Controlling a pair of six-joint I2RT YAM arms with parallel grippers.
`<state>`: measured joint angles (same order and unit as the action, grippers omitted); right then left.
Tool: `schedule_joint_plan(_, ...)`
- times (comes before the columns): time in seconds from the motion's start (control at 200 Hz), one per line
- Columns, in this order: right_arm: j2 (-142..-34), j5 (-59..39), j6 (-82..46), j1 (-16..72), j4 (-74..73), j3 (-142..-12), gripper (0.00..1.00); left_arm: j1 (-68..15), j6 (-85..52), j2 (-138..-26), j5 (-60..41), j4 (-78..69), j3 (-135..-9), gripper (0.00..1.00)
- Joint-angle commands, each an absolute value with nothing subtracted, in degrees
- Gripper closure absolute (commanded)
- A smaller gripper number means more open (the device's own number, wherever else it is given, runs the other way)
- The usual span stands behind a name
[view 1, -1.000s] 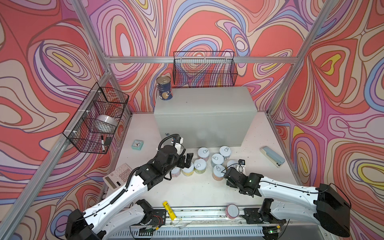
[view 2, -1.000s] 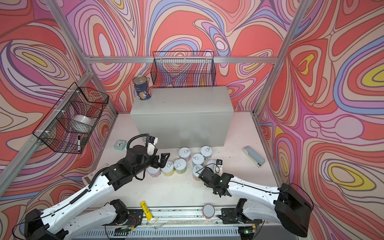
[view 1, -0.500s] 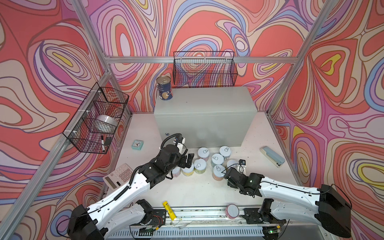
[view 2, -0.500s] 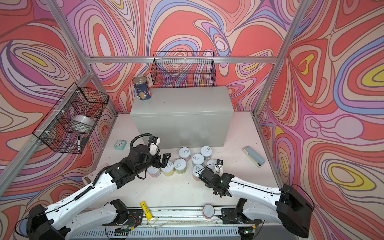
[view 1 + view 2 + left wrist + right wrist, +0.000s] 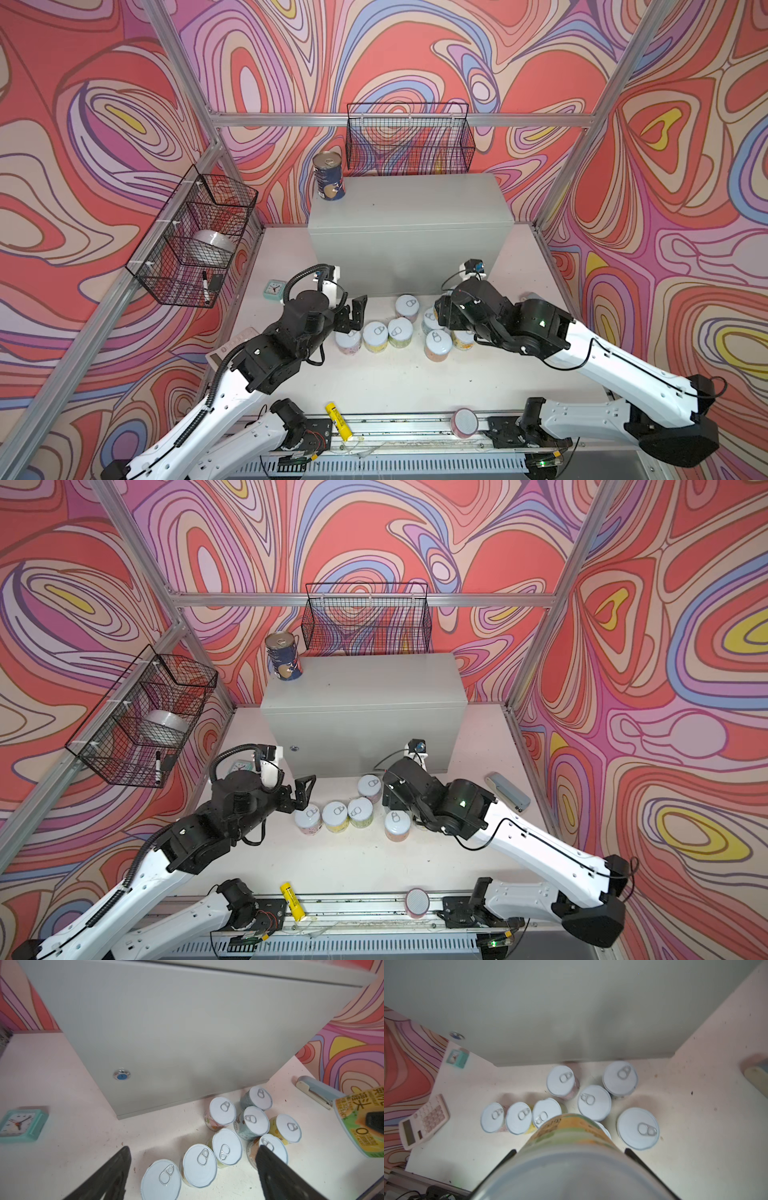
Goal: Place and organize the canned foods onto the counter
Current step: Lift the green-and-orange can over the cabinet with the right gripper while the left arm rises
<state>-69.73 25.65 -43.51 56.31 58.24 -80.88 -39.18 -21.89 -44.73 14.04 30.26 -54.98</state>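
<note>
Right wrist view: the right hand (image 5: 569, 1150) grasps a green-and-orange can (image 5: 571, 1132) (blurred, close to the lens) above the white-lidded cans (image 5: 593, 1102) standing before the counter (image 5: 407, 199). The left hand (image 5: 193, 1147) hangs spread and empty over their left end. One blue-labelled can (image 5: 328, 176) stands on the counter's back-left corner.

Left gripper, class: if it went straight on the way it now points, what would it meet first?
The left gripper, open, would likely meet the front face of the grey counter first; depth is unclear, so this is tentative.
</note>
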Motion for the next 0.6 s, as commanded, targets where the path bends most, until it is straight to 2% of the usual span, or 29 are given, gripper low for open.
schedule_joint_plan(0.0, -76.01, 26.51, -30.86, 55.69, 59.35, -93.41, 1.0, -34.09, -22.33, -46.05, 15.02, 37.85, -61.27, 0.04)
schedule_joint_plan(0.225, -91.81, 17.88, -18.25, 52.33, 65.22, -124.49, 1.0, -23.78, -19.87, -52.93, 1.84, 43.0, -73.71, 0.03)
schedule_joint_plan(0.33, -102.12, 14.09, -13.0, 48.68, 72.94, -145.16, 1.0, -23.51, -19.94, -54.81, 1.54, 41.71, -75.47, 0.04)
schedule_joint_plan(0.391, -106.74, 13.5, -10.51, 47.1, 75.0, -152.67, 1.0, -23.47, -20.51, -54.67, 3.04, 38.89, -74.22, 0.05)
schedule_joint_plan(0.496, -107.27, 7.78, -9.91, 41.6, 70.43, -151.46, 1.0, -23.49, -19.8, -55.97, 4.64, 37.32, -73.97, 0.05)
schedule_joint_plan(0.596, -104.1, 10.0, -9.26, 40.25, 62.24, -143.91, 1.0, -23.48, -19.6, -56.93, 4.77, 36.51, -74.03, 0.05)
